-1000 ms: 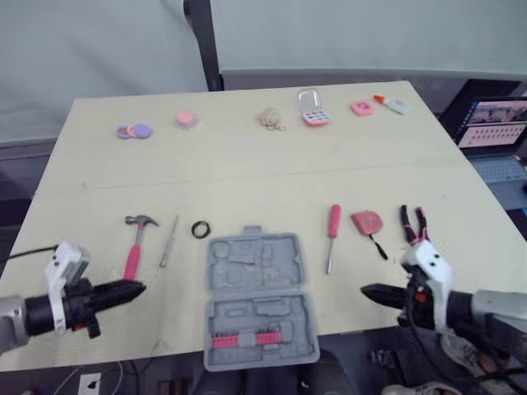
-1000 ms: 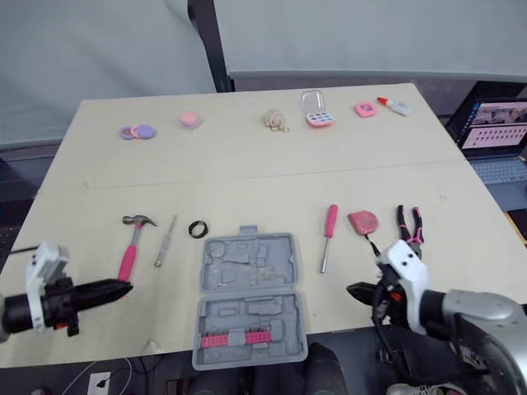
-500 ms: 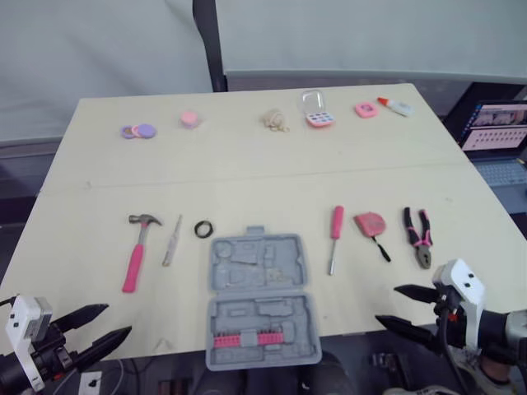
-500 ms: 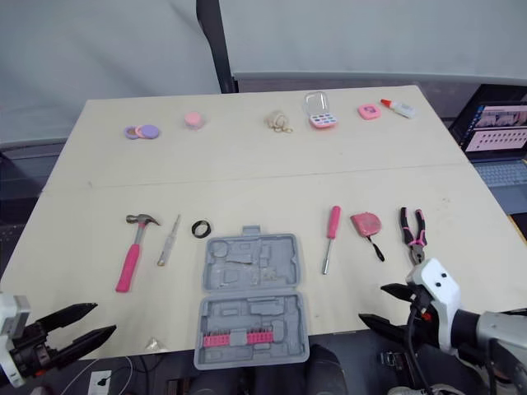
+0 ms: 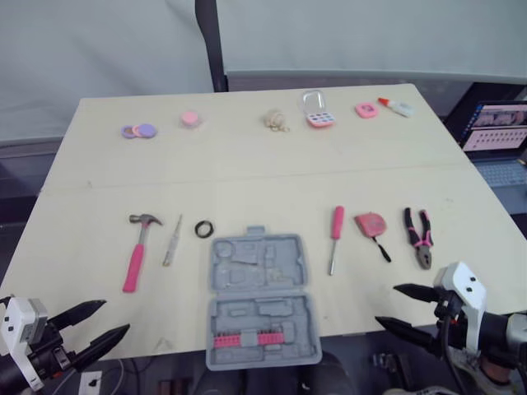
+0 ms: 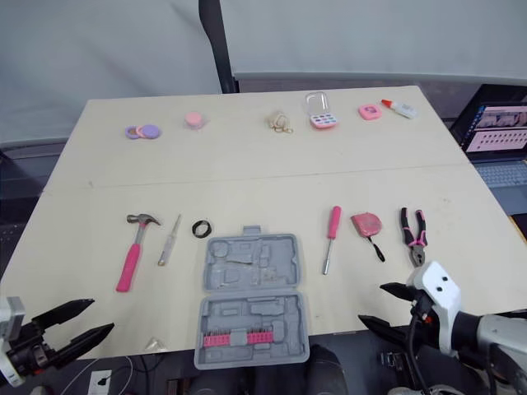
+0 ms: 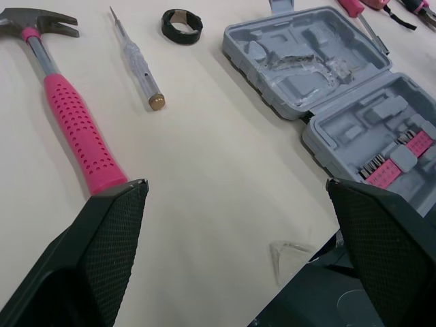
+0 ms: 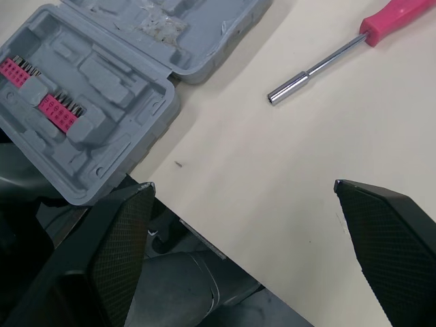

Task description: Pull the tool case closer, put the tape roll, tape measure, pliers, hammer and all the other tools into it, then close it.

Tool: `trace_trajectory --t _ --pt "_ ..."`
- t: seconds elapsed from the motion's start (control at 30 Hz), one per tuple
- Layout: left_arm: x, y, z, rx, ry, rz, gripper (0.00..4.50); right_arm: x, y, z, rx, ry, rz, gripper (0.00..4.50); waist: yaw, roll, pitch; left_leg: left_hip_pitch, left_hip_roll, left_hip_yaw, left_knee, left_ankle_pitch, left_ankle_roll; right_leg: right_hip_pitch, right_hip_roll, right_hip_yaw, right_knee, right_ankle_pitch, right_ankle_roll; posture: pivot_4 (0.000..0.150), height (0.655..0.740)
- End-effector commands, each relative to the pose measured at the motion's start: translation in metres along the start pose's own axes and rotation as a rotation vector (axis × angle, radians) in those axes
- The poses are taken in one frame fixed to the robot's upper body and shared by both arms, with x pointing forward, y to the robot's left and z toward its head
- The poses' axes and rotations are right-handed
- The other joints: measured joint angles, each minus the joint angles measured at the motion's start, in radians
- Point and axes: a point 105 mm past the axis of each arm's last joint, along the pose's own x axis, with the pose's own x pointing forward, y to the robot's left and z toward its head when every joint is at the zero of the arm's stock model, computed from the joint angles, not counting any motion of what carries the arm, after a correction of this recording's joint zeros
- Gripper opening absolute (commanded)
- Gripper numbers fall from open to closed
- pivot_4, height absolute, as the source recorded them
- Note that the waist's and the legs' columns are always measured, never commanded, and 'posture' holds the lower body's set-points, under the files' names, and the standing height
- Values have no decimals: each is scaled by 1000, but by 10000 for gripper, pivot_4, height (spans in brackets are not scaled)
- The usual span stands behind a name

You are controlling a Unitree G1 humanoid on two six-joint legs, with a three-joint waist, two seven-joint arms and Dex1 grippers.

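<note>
The grey tool case (image 5: 259, 300) lies open at the table's front edge, with pink bits in its near half. To its left lie the pink-handled hammer (image 5: 137, 251), a thin clear screwdriver (image 5: 172, 240) and the black tape roll (image 5: 204, 229). On its right are a pink screwdriver (image 5: 334, 237), the pink tape measure (image 5: 369, 224) and the pliers (image 5: 419, 236). My left gripper (image 5: 115, 317) hangs open off the front left edge, holding nothing. My right gripper (image 5: 386, 304) is open at the front right edge, empty, just in front of the pliers.
Along the far edge sit purple discs (image 5: 137, 131), a pink round piece (image 5: 190, 119), a beige item (image 5: 274, 120), an open makeup palette, a pink box (image 5: 363, 109) and a glue bottle (image 5: 395, 105). A laptop (image 5: 494, 123) stands off the right side. A clear scrap (image 5: 165, 343) lies near the front edge.
Over the last second both grippers went from shut to open and drew back from over the table to its front edge. Since half a second ago they have barely moved.
</note>
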Motion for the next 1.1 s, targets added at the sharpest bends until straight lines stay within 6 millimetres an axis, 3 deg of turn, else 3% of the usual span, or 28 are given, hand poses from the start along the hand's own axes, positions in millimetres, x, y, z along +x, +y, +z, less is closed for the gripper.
trace_trajectory --t 0.03,0.1,0.23,0.3,0.47,0.57,0.8,1.1 --pt "4 -2 6 61 -14 -17 45000 -1 3 3 -22 -21 14 44513 0 0 0 0 0 0 0 0 0 0 0 0 0 0 0 1500 7287" --pt "8 -3 11 74 -34 -24 45000 0 3 12 -68 -50 14 44513 1 0 0 0 0 0 0 0 0 0 0 0 0 0 0 1500 7287" --pt "15 -3 19 86 -60 -24 45000 -3 4 58 -178 -259 -12 44513 -3 0 0 1 1 0 0 0 0 0 0 0 0 0 0 1500 7287" --pt "16 -4 16 88 -45 -28 45000 -3 6 65 -212 -292 -10 44513 -2 0 0 1 1 0 0 -1 -1 0 1 0 1 0 -1 1500 7287" --pt "19 -5 9 97 -20 -38 45000 3 14 62 -246 -271 21 44513 0 0 0 1 1 0 0 -2 -1 0 2 -2 1 -1 -1 1500 7287" --pt "24 6 9 200 108 -7 45000 3 14 64 -254 -269 24 44513 1 0 0 1 1 2 1 -3 0 0 2 -2 1 -1 -1 1500 7287" --pt "53 5 53 440 306 -233 45000 3 10 64 -262 -253 27 44513 0 0 1 2 1 2 1 -2 -1 0 2 -1 4 -1 -1 1500 7287" --pt "89 -5 98 824 600 -385 45000 1 7 65 -278 -238 21 44513 -3 1 2 1 -2 6 0 -3 0 -2 3 -5 5 -1 -1 1500 7287"
